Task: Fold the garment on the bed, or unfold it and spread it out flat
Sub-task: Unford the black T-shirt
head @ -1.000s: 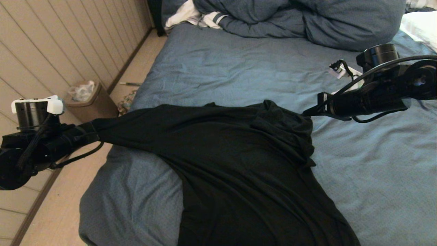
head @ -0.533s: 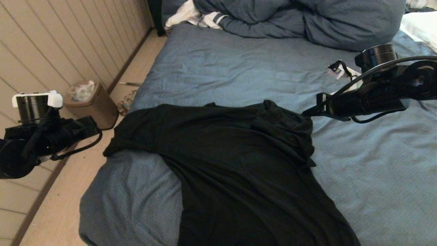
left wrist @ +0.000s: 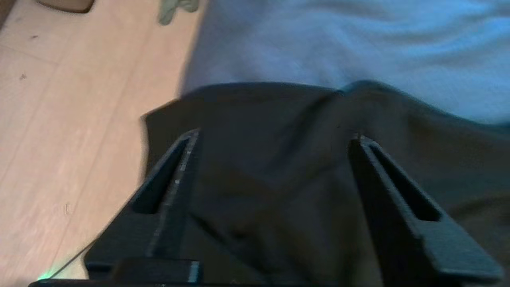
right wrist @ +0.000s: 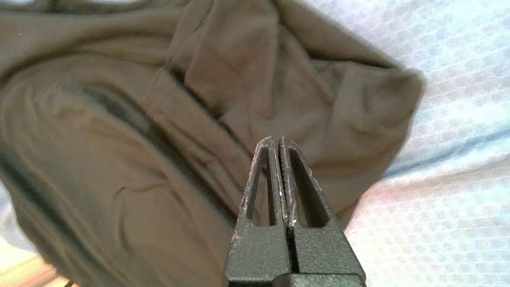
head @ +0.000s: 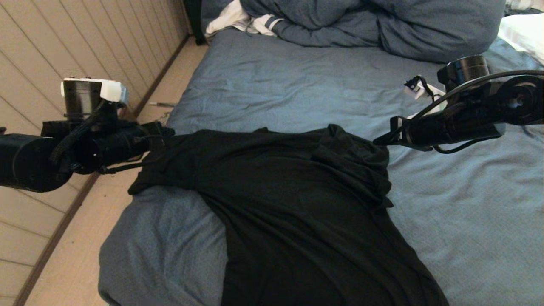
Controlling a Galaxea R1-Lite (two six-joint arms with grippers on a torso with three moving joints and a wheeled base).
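The left gripper [left wrist: 275, 137] has just let go of the black T-shirt [head: 297, 204], jaws spread, dropping its sleeve at the bed [head: 297, 85] edge, while the right gripper [right wrist: 275, 139] hovers pinched empty, so spreading remains unfinished.

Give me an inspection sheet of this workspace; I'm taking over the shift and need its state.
Surface: bed, wrinkled slate-blue sheet.
Job's things: black garment lies rumpled, near part draped over the bed's near edge, one sleeve at the left edge.
Clutter: blue-grey duvet, white striped cloth, white pillow at the far end.
Grippers: left gripper open above the sleeve, holding nothing; right gripper, fingers shut, at the bunched right shoulder; grip on cloth unclear.
Cables: black leads along both wrists.
Surroundings: wood floor, panelled wall, small litter on the floor by the bed.
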